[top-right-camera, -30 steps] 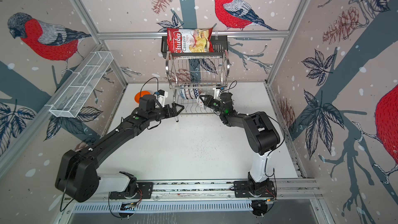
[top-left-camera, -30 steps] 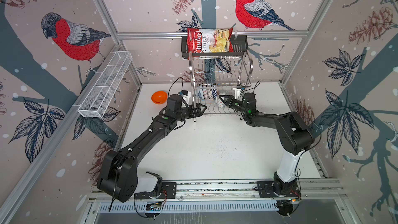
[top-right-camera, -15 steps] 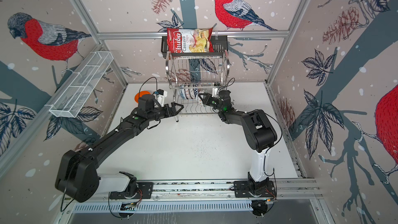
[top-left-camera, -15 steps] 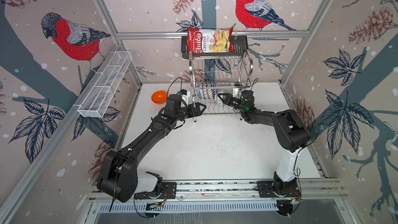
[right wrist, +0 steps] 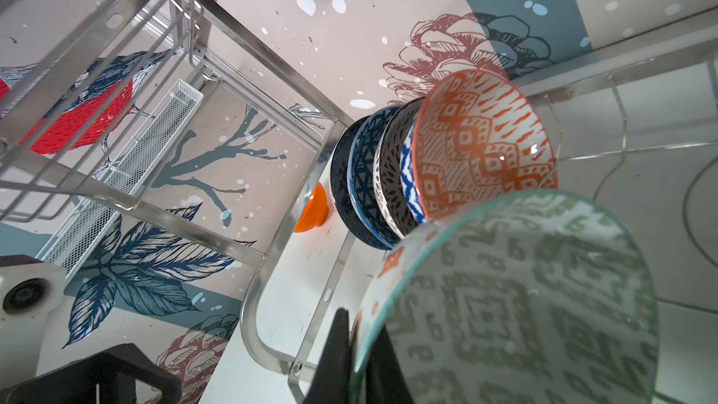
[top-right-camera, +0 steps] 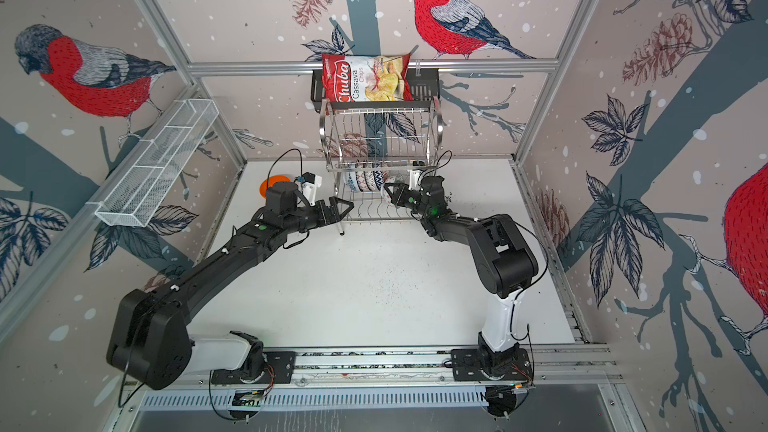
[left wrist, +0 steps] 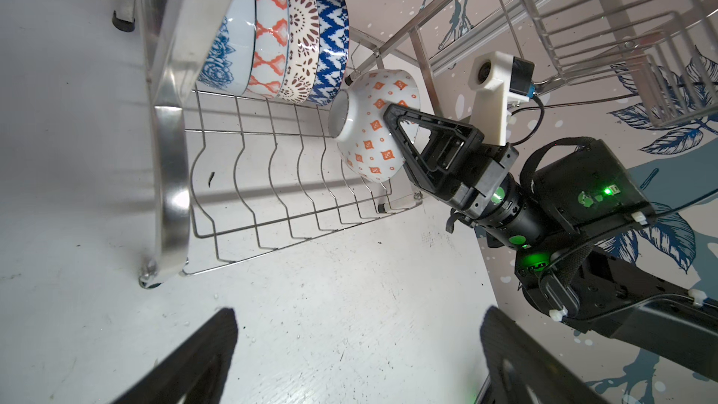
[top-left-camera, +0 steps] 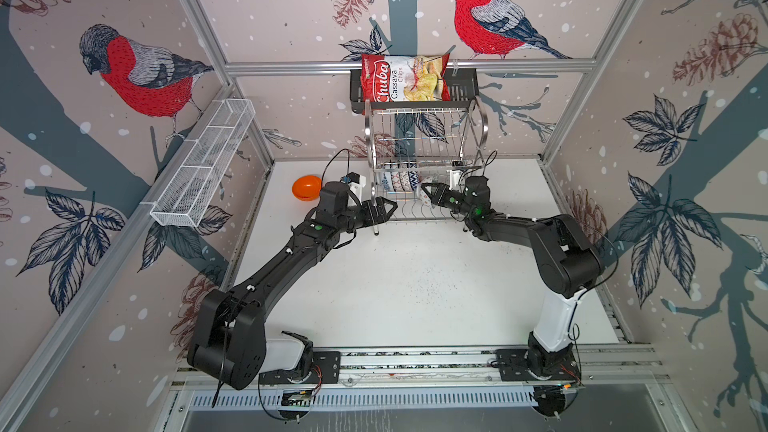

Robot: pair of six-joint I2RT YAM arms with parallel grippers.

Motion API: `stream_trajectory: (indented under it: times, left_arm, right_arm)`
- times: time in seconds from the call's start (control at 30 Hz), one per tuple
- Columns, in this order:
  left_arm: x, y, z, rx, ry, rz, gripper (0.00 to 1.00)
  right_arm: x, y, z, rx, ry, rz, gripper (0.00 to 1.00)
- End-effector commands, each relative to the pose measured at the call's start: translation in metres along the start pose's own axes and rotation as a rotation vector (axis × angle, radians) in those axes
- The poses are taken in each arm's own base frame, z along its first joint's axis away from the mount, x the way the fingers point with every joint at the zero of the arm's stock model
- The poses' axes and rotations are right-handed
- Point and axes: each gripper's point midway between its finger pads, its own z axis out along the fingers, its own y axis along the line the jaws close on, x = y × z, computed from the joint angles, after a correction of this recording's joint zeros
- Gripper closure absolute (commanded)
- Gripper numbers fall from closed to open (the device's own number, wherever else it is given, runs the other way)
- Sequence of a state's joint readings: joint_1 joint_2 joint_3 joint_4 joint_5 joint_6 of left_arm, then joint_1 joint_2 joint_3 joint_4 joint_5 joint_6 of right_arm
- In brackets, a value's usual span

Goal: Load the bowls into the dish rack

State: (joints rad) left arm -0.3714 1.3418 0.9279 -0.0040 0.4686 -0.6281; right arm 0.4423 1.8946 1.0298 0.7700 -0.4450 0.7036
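the right hand (left wrist: 390, 116) is clenched on the rim of the grey-green bowl (left wrist: 369, 137). this bowl is white with small orange diamonds outside, and the right wrist view shows a grey-green pattern inside. it hangs tilted on its side over the lower tier of the dish rack (top-left-camera: 424, 141), clear of the wavy slot wires beneath it. it is right beside the row of bowls already there, with its foot turned the same way as theirs. i cannot tell whether it touches the nearest one.

four bowls stand on edge in the lower tier, packed together at the rack's left end. the blue-floral bowl (left wrist: 221, 56) is next to the tubular end frame. after it come the orange-lattice bowl (left wrist: 270, 33), the dotted bowl (left wrist: 301, 40) and the blue zigzag bowl (left wrist: 330, 48).

the orange bowl (top-left-camera: 306, 188) is on the white desk (top-left-camera: 395, 284), left of the rack and apart from it, just beyond the left arm's wrist.

the left hand (top-left-camera: 384, 207) is released, its jaws spread wide and holding nothing. it is well above the desk, by the rack's front left leg.

above the rack, a chips bag (top-left-camera: 403, 83) sits in a black shelf (top-left-camera: 461, 89). a white mesh basket (top-left-camera: 203, 164) hangs on the left wall.
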Motion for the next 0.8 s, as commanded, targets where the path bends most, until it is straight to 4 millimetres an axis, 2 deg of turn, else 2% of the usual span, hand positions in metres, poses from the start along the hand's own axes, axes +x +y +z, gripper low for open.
stream_trajectory:
  times: [0.0, 0.5, 0.77]
  left_arm:
    - [-0.007, -0.006, 0.000, 0.026, -0.026, 0.022, 0.02]
    - [-0.007, -0.005, 0.000, 0.024, -0.026, 0.024, 0.02]
    - [-0.008, -0.003, 0.000, 0.020, -0.026, 0.020, 0.02]
  right_arm:
    - [-0.021, 0.000, -0.004, 0.027, -0.097, -0.045, 0.93]
    - [-0.029, -0.011, 0.006, 0.035, -0.143, -0.064, 0.92]
    - [-0.031, -0.006, 0.009, -0.015, -0.179, -0.077, 0.92]
